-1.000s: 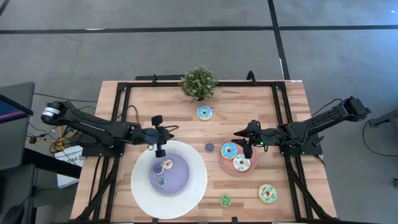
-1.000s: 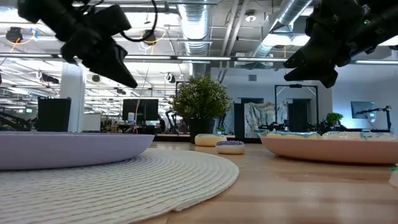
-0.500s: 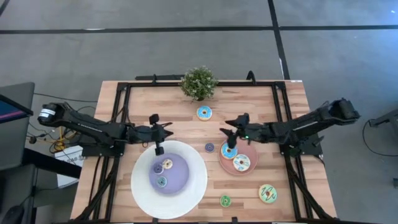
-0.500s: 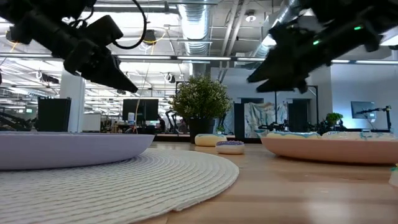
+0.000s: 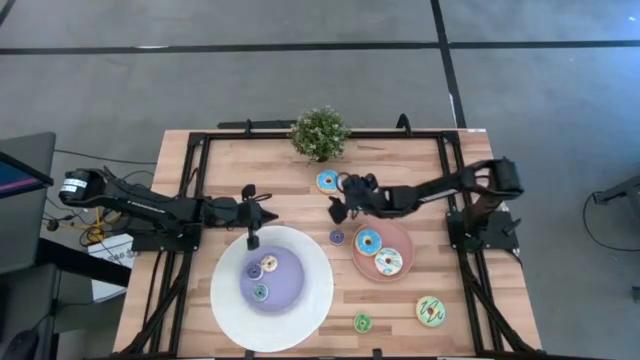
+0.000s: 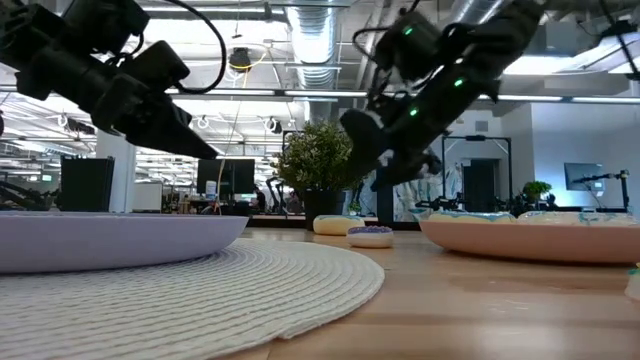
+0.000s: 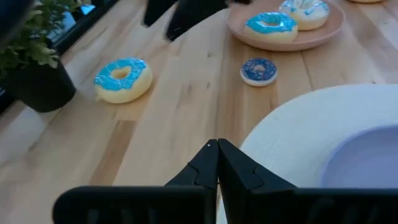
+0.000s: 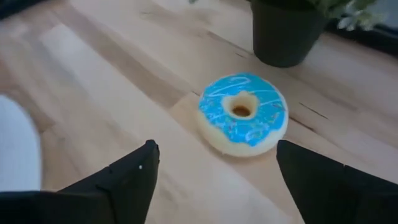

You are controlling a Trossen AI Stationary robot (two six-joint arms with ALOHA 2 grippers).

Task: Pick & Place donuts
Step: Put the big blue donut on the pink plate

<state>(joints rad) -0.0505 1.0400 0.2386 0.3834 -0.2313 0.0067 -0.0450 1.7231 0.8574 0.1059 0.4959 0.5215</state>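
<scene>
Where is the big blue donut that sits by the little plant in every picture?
High view: the blue donut lies on bare wood just below the potted plant.
Low view: a pale lump under the plant, likely it.
Left wrist view: upper left, beside the plant's dark pot.
Right wrist view: centre, ahead of the open right gripper.
Shared landmark: the plant.

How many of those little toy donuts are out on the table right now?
9. One blue by the plant, a tiny purple on bare wood, two on the pink plate, three on the big plate, and two near the front edge.
</scene>
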